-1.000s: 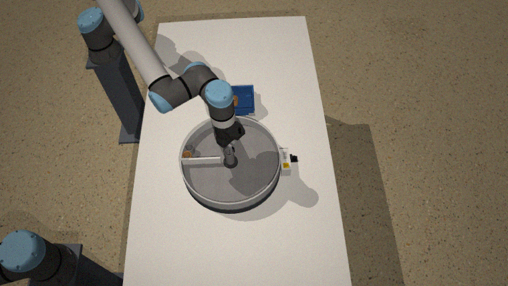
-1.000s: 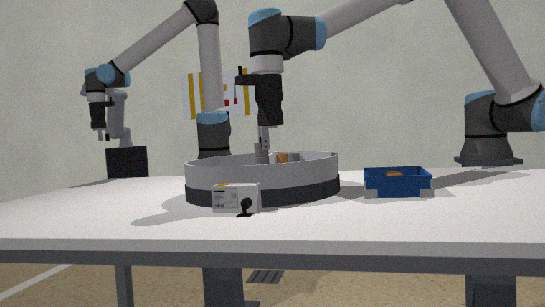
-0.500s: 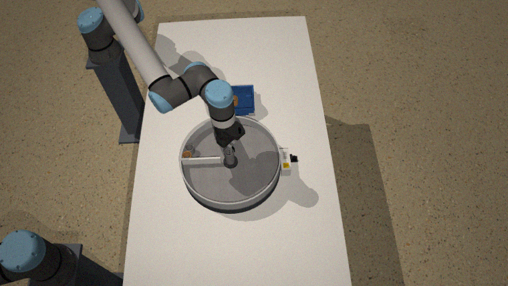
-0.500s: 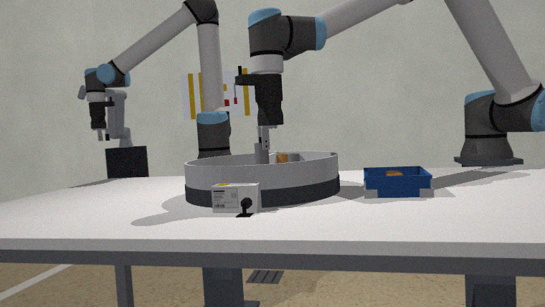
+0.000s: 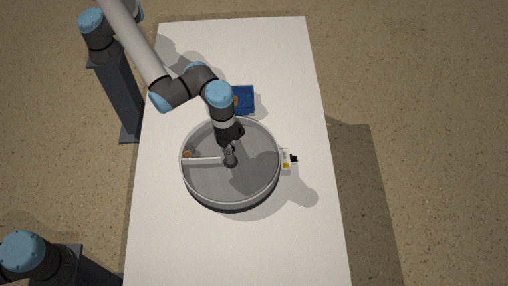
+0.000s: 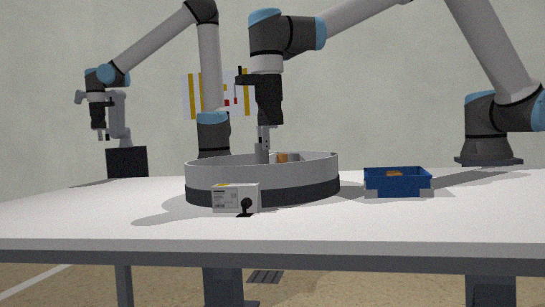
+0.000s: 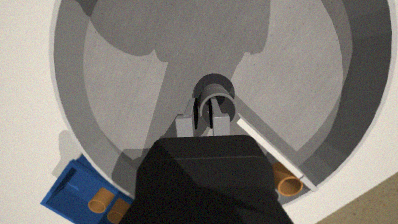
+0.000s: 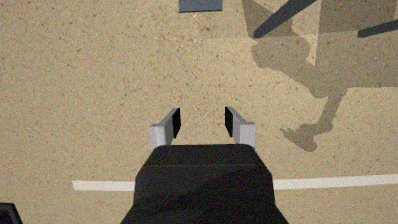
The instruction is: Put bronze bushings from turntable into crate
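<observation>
Left gripper point(image 5: 231, 147) point(image 6: 264, 146) point(image 7: 203, 117) at the hollow grey central post point(image 5: 229, 157) point(image 6: 261, 153) point(image 7: 218, 97) of the round, pale-walled turntable point(image 5: 227, 201) point(image 6: 262, 177) point(image 7: 372, 90). Its fingers stand slightly apart at the post's rim; whether they clamp the rim cannot be told. The remaining visible bronze bushing, an open orange-brown cylinder point(image 5: 186, 154) point(image 6: 282, 158) point(image 7: 290, 185), stands near the outer wall, in the angle made by the straight white divider point(image 5: 202, 160) point(image 7: 275, 150). In the top view it lies to the left of the gripper, well apart from it, its long axis apparently upright. A steel bushing, dull grey and hollow point(image 5: 190, 146) point(image 6: 293, 157), stands close beside it, so a careless approach could disturb or pick the wrong part. The left arm is the nearer; the right gripper point(image 6: 103, 138) point(image 8: 202, 116) hangs away from the table with its fingers wide apart and nothing between them. Two bronze bushings point(image 7: 100, 201) point(image 7: 118, 210) already occupy the blue rectangular crate point(image 5: 248, 99) point(image 6: 398, 184) point(image 7: 65, 200), which sits level between light grey corner guides point(image 6: 371, 194) point(image 6: 427, 192). The coming move presumably turns the table or carries the gripper outward; delivery should then clear the crate walls.
</observation>
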You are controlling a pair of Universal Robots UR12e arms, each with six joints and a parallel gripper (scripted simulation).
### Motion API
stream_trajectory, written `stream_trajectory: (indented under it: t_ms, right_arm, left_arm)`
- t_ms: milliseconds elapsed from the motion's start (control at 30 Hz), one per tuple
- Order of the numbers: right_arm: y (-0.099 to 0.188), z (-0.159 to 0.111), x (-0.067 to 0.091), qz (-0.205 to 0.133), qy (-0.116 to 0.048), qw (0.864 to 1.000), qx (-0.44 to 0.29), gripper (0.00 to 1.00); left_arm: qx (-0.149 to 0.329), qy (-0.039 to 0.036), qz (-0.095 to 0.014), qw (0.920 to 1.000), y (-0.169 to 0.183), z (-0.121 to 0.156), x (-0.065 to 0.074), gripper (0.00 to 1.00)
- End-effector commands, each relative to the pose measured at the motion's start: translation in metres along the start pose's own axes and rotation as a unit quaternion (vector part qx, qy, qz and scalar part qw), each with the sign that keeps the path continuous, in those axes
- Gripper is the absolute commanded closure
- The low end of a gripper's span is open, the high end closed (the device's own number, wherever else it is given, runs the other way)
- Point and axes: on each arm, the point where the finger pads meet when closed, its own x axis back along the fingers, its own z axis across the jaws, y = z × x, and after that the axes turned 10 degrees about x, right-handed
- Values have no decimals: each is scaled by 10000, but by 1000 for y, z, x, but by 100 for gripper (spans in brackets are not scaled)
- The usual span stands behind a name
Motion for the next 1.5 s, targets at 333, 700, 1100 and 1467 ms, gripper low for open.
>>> stream_trajectory:
  t_ms: [333, 700, 1100, 1467]
  right_arm:
    - [0, 1, 0, 5, 3, 10000, 6, 0]
    - [0, 1, 0, 5, 3, 10000, 6, 0]
    - [0, 1, 0, 5, 3, 10000, 6, 0]
    - [0, 1, 0, 5, 3, 10000, 6, 0]
  left_arm:
    - [-5, 7, 4, 10000, 1, 2, 2, 62]
    - [-5, 8, 6, 10000, 1, 2, 3, 62]
    - [-5, 16, 27, 10000, 0, 3, 48, 62]
    - [-5, -1, -17, 10000, 2, 2, 43, 62]
